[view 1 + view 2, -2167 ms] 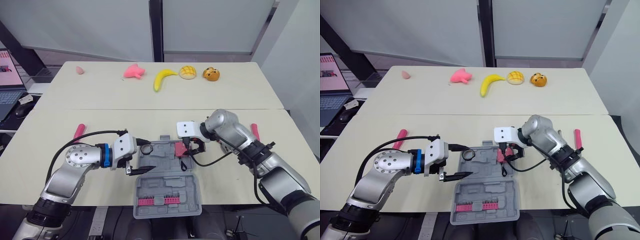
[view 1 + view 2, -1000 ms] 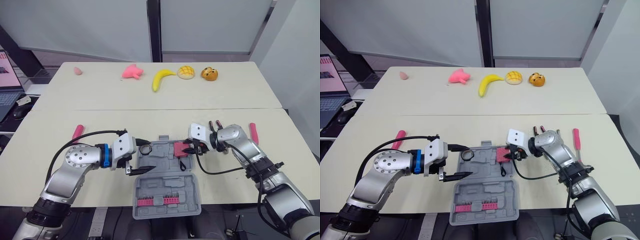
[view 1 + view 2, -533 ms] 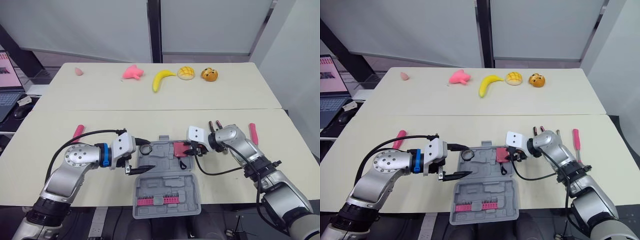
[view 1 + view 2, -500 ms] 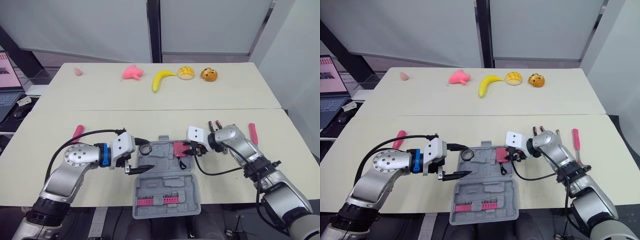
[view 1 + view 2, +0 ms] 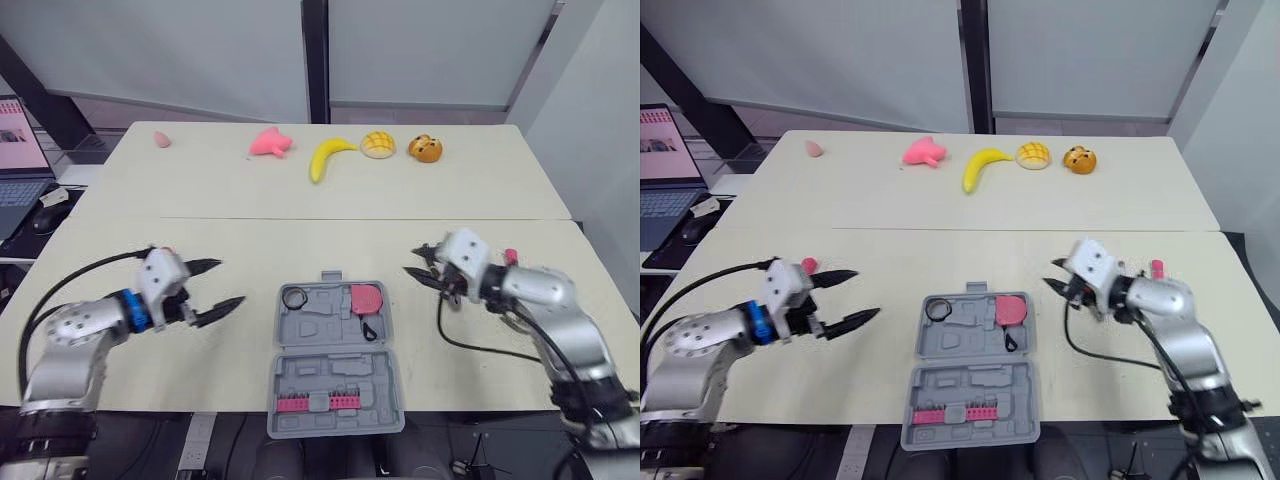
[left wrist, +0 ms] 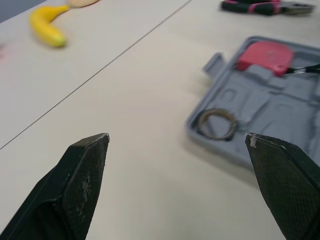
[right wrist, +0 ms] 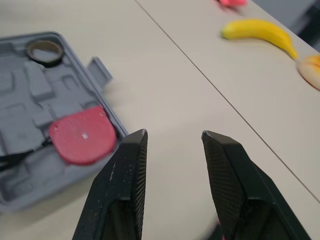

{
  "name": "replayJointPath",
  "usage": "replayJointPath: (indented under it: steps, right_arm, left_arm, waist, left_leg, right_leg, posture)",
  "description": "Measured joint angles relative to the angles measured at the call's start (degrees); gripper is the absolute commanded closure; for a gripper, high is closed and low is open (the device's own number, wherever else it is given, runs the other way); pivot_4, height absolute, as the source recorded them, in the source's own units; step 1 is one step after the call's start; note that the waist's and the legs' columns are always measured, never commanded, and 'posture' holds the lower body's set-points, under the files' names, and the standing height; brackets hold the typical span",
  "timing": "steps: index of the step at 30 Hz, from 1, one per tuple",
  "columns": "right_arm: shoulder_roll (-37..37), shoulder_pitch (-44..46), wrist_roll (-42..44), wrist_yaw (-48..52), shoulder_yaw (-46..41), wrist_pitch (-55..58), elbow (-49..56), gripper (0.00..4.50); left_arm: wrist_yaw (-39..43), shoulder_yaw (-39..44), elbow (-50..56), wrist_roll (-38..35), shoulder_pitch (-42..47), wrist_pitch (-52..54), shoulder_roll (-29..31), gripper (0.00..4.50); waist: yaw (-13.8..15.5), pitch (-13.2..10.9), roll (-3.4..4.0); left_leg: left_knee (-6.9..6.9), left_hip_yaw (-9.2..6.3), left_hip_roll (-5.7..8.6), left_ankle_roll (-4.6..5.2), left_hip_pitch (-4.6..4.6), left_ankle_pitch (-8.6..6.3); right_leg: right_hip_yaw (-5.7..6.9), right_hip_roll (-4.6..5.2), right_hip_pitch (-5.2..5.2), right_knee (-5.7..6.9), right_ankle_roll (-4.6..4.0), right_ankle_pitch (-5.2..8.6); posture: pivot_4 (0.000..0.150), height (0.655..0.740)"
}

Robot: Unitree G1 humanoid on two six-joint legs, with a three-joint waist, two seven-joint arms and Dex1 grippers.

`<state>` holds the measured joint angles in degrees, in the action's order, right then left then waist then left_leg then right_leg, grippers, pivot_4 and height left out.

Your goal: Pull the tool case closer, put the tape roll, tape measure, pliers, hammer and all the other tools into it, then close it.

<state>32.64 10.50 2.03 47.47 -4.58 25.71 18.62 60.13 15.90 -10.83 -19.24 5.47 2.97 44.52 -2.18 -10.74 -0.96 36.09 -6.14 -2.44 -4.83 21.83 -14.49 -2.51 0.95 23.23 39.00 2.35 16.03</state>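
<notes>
Hovering left gripper [image 5: 228, 282] and right gripper [image 5: 410, 260], left spread, right partly closed | tool case [image 5: 330, 375] is lying open between them, holding tape roll [image 5: 295, 297], tape measure [image 5: 365, 298] | pink-handled tool [image 5: 1156, 267] behind right gripper: grasping mid-handle seems safest.

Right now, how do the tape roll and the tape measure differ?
The tape roll is a hollow dark ring; the tape measure is a solid red block. The tape roll sits in the far left pocket, the tape measure far right; both lie in the open tool case.
</notes>
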Motion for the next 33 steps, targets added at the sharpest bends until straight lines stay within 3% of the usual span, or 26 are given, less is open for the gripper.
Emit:
replayJointPath:
  steps: [8, 12, 24, 33]
  right_arm:
    - [3.14, -20.73, 3.76, -3.25, -18.04, 3.3, 7.56, 1.2]
    - [4.88, -26.12, 5.58, -1.95, -22.63, 0.52, 6.76, 0.05]
    - [5.97, -31.94, 6.56, -1.53, -26.17, -4.71, -1.71, 0.05]
    - [7.12, -34.85, 5.6, -2.58, -25.72, -7.27, -0.4, 0.05]
  left_arm:
    - [0.6, 9.09, -17.78, 0.39, -8.97, -5.02, 5.98, 0.0]
    - [0.86, 10.76, -23.1, 0.07, -9.66, -5.33, 7.15, 0.0]
    - [0.05, 11.58, -25.88, -0.54, -11.92, -3.36, 7.78, 0.0]
    - [2.99, 10.47, -16.04, -0.61, -15.02, -4.72, 7.77, 0.0]
  waist:
    - [-0.27, 0.01, -0.01]
    - [-0.22, 0.04, -0.05]
    - [-0.2, 0.07, -0.11]
    - [-0.11, 0.09, -0.13]
  left_leg:
    - [0.01, 0.12, -0.03, 0.0, -0.19, 0.01]
    - [0.0, 0.15, -0.06, 0.0, -0.21, 0.01]
    - [-0.03, 0.26, -0.08, -0.01, -0.22, 0.0]
    - [-0.04, 0.3, -0.11, -0.01, -0.26, 0.0]
  right_leg:
    - [-0.09, -0.01, -0.07, 0.03, 0.2, 0.15]
    - [-0.1, -0.04, -0.08, 0.04, 0.2, 0.16]
    - [-0.19, -0.03, -0.08, 0.02, 0.18, 0.17]
    - [-0.2, -0.03, -0.08, 0.02, 0.18, 0.18]
  posture:
    - [0.15, 0.74]
    - [0.15, 0.74]
    - [0.15, 0.74]
    - [0.15, 0.74]
